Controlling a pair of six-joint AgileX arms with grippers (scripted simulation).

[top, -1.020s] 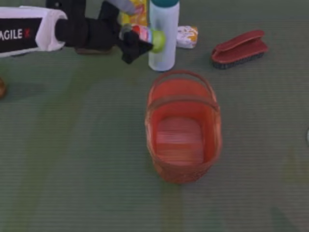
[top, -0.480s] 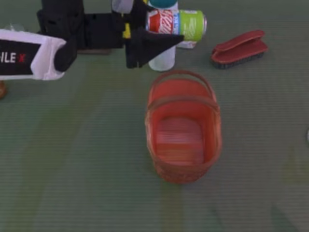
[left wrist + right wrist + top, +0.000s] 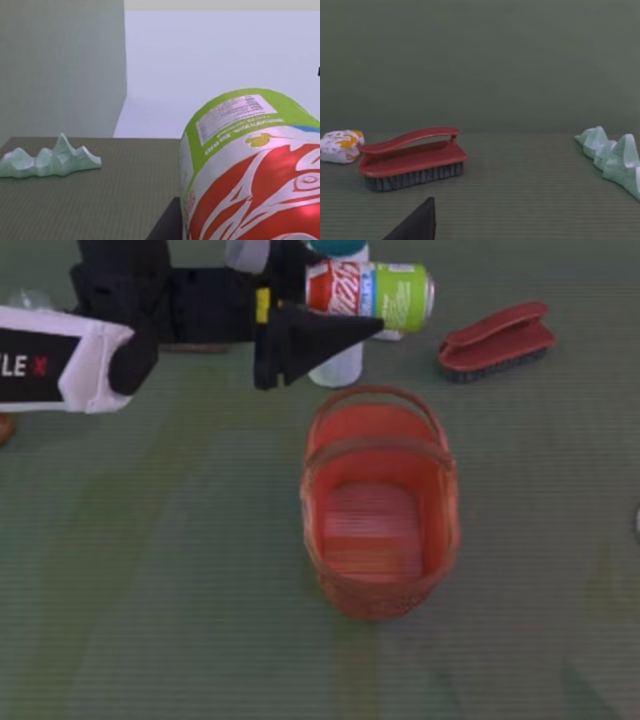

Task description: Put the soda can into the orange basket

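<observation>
Gripping the soda can sideways near the table's far edge, our left claw clenches its light, slippery, dentable wall.

Red brush, white bottle, green table

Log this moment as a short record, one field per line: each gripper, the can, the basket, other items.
left gripper: at the top view's far edge, shut on the soda can
soda can: held on its side above the table, green end toward the right
orange basket: mid-table, nearer than the can, nothing inside
right gripper: only a dark fingertip shows in the right wrist view; state unclear
other items: red brush far right; white bottle behind the gripper
task status: can not yet over the basket
</observation>
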